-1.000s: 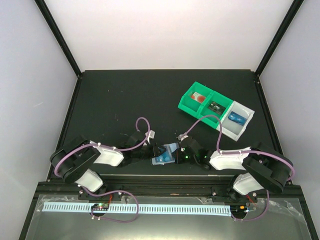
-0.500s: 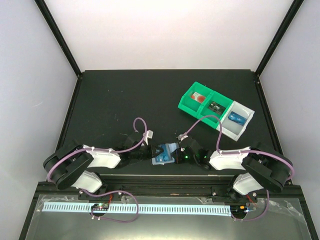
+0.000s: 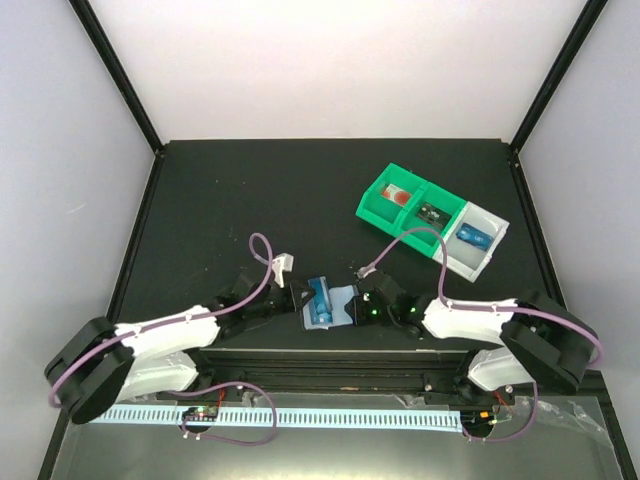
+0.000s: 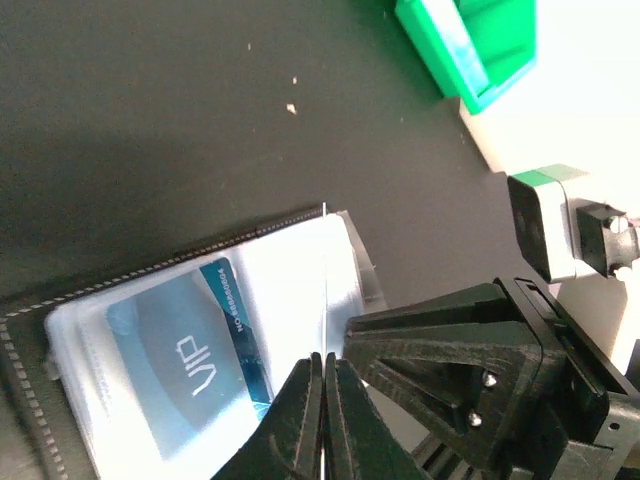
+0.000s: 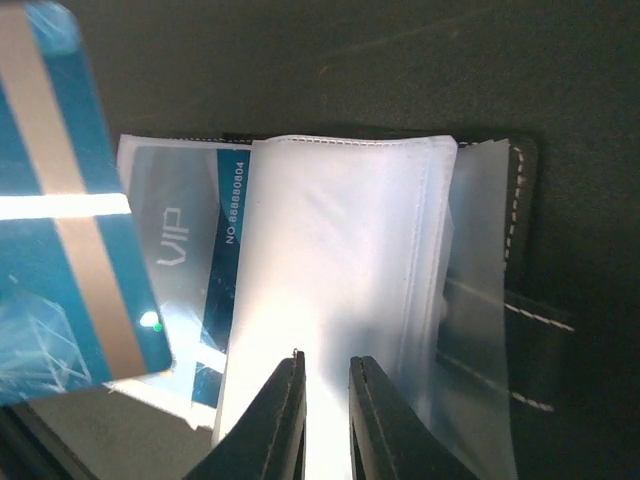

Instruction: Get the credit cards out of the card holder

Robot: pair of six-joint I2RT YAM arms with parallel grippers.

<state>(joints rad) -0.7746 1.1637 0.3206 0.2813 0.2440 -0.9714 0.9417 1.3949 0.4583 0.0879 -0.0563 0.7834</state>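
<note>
From above, the left arm lies stretched low across the table (image 3: 230,200), reaching from the near left corner toward the centre. The left gripper (image 3: 298,300) ends at the left edge of the card holder (image 3: 345,303), and a blue card (image 3: 320,296) sits in its tips, over the holder's left part. The right arm comes in bent from the near right, with the right gripper (image 3: 362,306) at the holder's right side. A green-and-grey tray (image 3: 372,203) sits well apart, toward the far right.

Left wrist view — the fingers are pressed together on the blue card, which shows only as a thin edge-on line rising from between them. Beyond it the holder lies open on the table, with a VIP card (image 4: 190,365) inside a pocket.

Right wrist view — the fingers stand narrowly apart over a translucent leaf of the holder; whether they pinch it I cannot tell. The blue card, with a silver stripe, hangs above the holder's left end, out of the pocket.
</note>
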